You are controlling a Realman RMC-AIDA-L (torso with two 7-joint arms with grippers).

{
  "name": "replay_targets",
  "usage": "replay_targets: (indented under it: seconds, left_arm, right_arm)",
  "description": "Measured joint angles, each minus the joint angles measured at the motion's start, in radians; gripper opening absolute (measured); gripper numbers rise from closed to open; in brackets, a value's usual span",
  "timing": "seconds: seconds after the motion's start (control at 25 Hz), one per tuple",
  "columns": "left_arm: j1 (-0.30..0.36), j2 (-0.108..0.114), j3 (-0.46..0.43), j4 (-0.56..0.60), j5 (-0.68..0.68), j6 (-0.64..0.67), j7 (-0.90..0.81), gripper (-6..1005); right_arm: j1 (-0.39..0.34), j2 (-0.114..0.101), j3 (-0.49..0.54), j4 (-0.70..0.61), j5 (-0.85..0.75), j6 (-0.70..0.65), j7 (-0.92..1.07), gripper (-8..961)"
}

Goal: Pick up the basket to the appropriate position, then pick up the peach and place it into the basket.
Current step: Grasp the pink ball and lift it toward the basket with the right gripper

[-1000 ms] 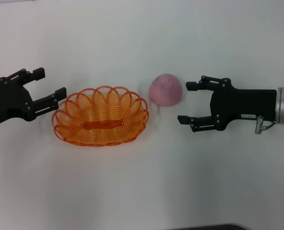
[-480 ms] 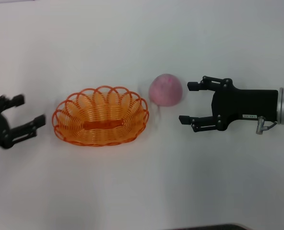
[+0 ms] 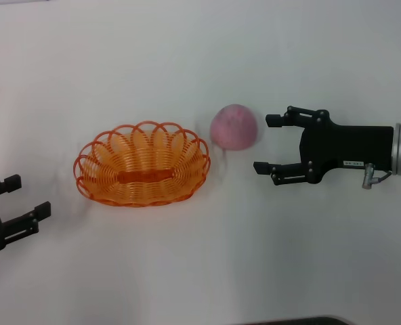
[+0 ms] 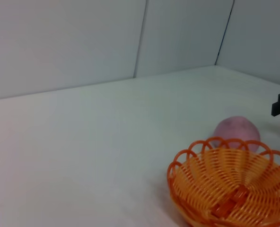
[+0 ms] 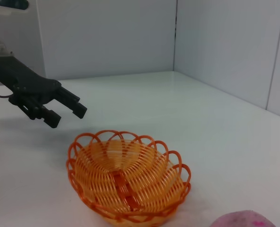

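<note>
Since a second ago we see our left gripper (image 3: 23,198) has drawn back from beside the basket toward the lower left of the head view, where it now sits at the frame's left edge, its fingers spread and holding nothing, well apart from the basket. Nothing else has shifted.

Farther in, the basket (image 3: 141,164) rests upright on the white table (image 3: 200,54) at centre left, empty. In the right wrist view we see its scalloped rim in the lower middle, with the left gripper above and behind it at upper left.

Just beside the basket's right end, slightly farther back, lies the peach (image 3: 234,127), on the table. To its right our right gripper (image 3: 266,143) hangs at centre right, fingers spread, tips near the peach but not touching it.
</note>
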Motion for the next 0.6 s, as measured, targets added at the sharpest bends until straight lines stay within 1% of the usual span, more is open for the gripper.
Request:
replay_targets:
  seconds: [0.44, 0.6]
  left_arm:
    - [-0.007, 0.001, -0.006, -0.007, 0.0, 0.008, -0.004, 797]
    - [-0.005, 0.001, -0.005, -0.009, 0.0, 0.011, -0.004, 798]
  right_arm:
    - [-0.003, -0.002, 0.001, -0.002, 0.0, 0.0, 0.016, 927]
    - [-0.025, -0.006, 0.019, -0.033, 0.001, -0.016, 0.058, 927]
